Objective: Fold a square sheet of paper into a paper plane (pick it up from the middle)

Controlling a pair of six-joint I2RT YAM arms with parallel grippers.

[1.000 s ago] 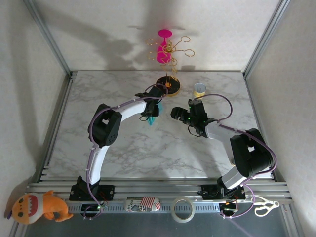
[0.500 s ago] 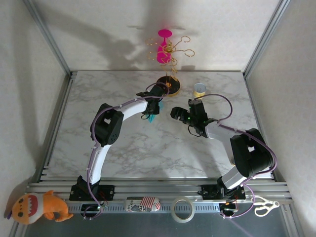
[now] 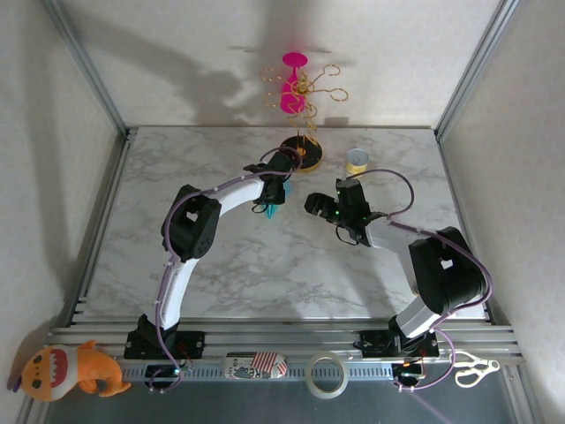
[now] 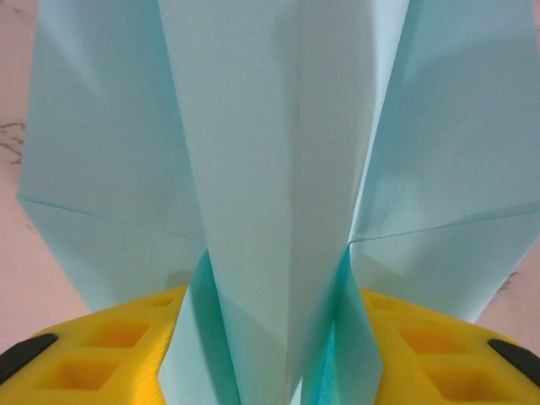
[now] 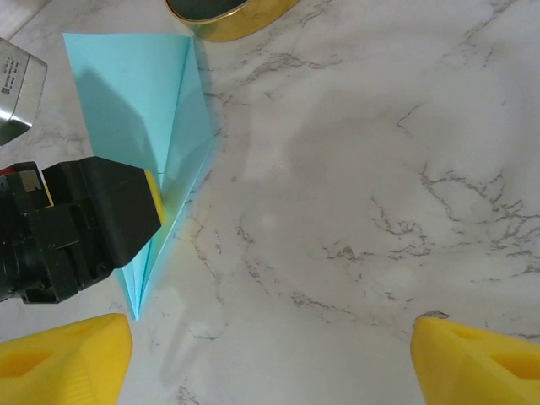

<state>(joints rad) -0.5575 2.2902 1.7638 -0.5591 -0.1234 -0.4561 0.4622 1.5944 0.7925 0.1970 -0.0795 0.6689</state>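
Observation:
The paper plane (image 5: 148, 126) is a slim teal-blue dart with creased wings, lying on the marble with its tip pointing towards the near side. In the top view the paper plane (image 3: 271, 210) sits just below the stand base. My left gripper (image 4: 278, 359) is part open around the plane's centre ridge, the wings spreading over both yellow fingers (image 4: 101, 346). From the right wrist, the left gripper (image 5: 156, 207) is a black block pressing on the plane. My right gripper (image 5: 270, 363) hovers open over bare marble to the right of the plane, holding nothing; from above the right gripper (image 3: 318, 206) points left.
A round black-and-yellow stand base (image 3: 301, 152) with a wire rack and pink glass (image 3: 292, 84) stands at the back, close behind the plane. A yellow-sided can (image 3: 357, 161) sits right of it. A plush toy (image 3: 66, 371), tape ring (image 3: 326, 374) and scissors (image 3: 472, 371) lie on the near rail.
The left gripper and the plane have shifted slightly towards the back. The right arm has barely moved.

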